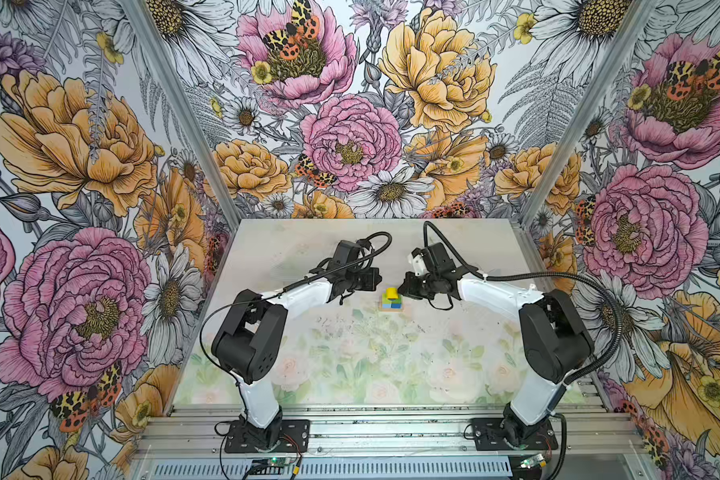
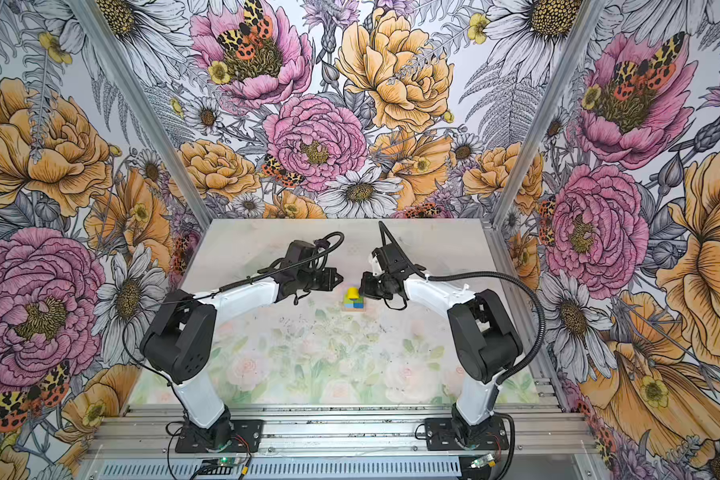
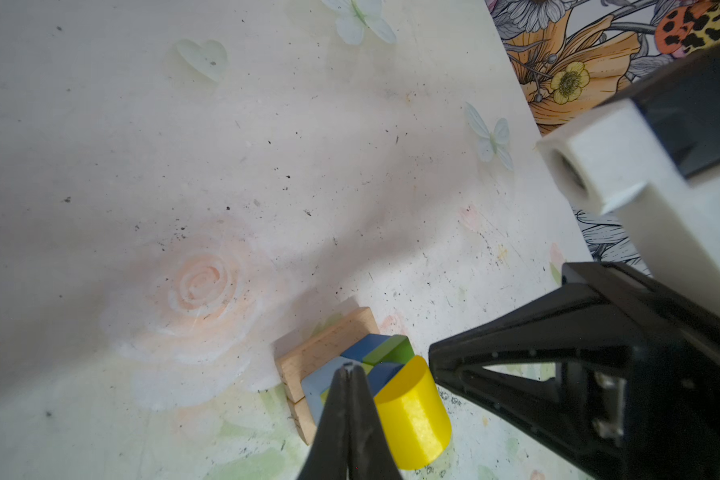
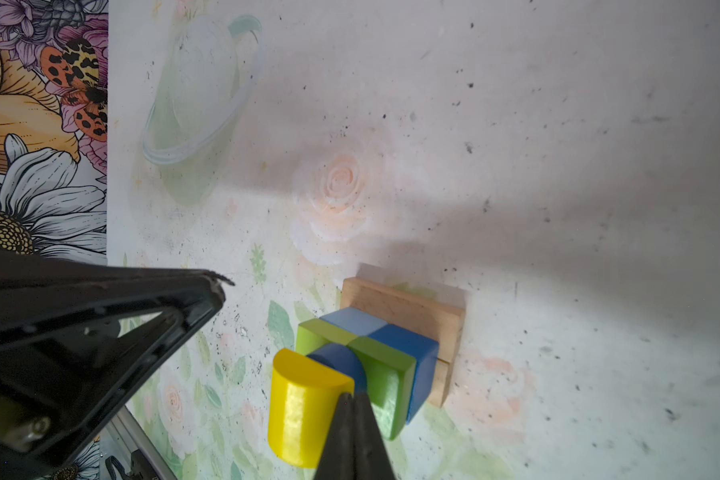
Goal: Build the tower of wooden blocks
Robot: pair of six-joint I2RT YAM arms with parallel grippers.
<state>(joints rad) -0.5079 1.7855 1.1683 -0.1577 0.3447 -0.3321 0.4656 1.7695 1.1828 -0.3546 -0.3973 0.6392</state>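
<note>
1. Standing about midway between the left and right edges of the bench point(image 1: 350, 374), well back from its near edge, the wood block tower point(image 1: 390, 300) looks finished. Two tan bars point(image 4: 400, 303) lie side by side under four cubes (light blue cube point(image 4: 354, 321), dark blue cube point(image 4: 404, 345), two green cubes point(image 4: 385, 374)), then the blue cylinder point(image 4: 339, 361), then the yellow half-round point(image 4: 298, 407).
2. The left gripper point(image 3: 348, 366) and right gripper point(image 4: 352, 397) flank the top, each with jaws pressed together on nothing. Whether the right one grazes the half-round I cannot tell.
3. The step in hand is probably the retreat, so both arms should back outward without brushing the top.
</note>
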